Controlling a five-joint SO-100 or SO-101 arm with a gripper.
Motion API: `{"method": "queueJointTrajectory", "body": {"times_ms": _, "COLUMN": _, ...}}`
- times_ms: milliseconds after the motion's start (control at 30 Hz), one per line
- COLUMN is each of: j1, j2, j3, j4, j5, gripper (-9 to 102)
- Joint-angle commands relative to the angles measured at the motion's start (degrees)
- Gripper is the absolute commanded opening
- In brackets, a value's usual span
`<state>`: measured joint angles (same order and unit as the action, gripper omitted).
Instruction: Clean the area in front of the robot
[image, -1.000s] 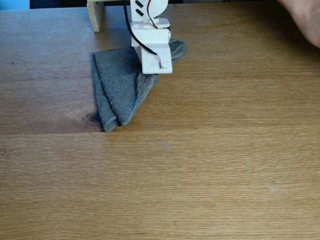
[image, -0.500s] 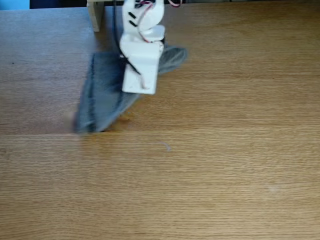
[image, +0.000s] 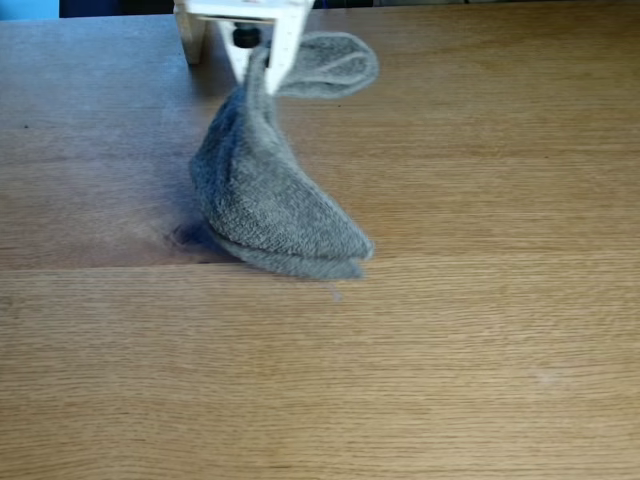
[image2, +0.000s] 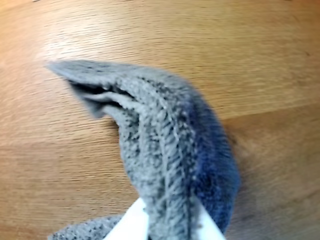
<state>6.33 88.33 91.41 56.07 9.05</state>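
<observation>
The robot's white gripper (image: 258, 62) reaches in from the top edge of the fixed view, shut on a pinched fold of the grey terry towel (image: 270, 200). The towel is lifted into a peak, and its lower end rests on the light-brown wooden tabletop (image: 450, 330), the area in front of the robot. One towel flap (image: 330, 65) lies flat to the right of the gripper. In the wrist view the towel (image2: 165, 145) runs up between the two white fingertips of the gripper (image2: 170, 222), and the wood (image2: 260, 55) lies beyond it.
A pale wooden post (image: 192, 35) stands at the back left, just beside the gripper. A dark knot (image: 180, 236) shows at the towel's left edge. A faint pale speck (image: 335, 294) lies just in front of the towel. Bare wood stretches to the front and right.
The gripper has risen towards the top edge, drawing the flat towel up into a peak; its lower end has swung right. A hand at the top right a second ago is gone.
</observation>
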Motion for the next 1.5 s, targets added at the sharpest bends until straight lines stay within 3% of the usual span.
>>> {"method": "queueJointTrajectory", "body": {"times_ms": 0, "j1": -2.6, "j2": 0.2, "j3": -7.7, "j4": -2.6, "j5": -1.1, "gripper": 0}}
{"method": "queueJointTrajectory", "body": {"times_ms": 267, "j1": -6.3, "j2": -21.1, "j3": -7.7, "j4": -25.0, "j5": -7.3, "gripper": 0}}
{"method": "queueJointTrajectory", "body": {"times_ms": 533, "j1": -7.7, "j2": -36.7, "j3": -8.3, "j4": -34.6, "j5": -12.5, "gripper": 0}}
{"method": "queueJointTrajectory", "body": {"times_ms": 833, "j1": -8.5, "j2": -54.5, "j3": -8.5, "j4": -52.6, "j5": -18.8, "gripper": 0}}
{"method": "queueJointTrajectory", "body": {"times_ms": 1300, "j1": -9.2, "j2": -56.9, "j3": -8.9, "j4": -86.4, "j5": -9.3, "gripper": 0}}
{"method": "queueJointTrajectory", "body": {"times_ms": 1467, "j1": -8.6, "j2": -56.6, "j3": -16.8, "j4": -82.8, "j5": -6.7, "gripper": 0}}
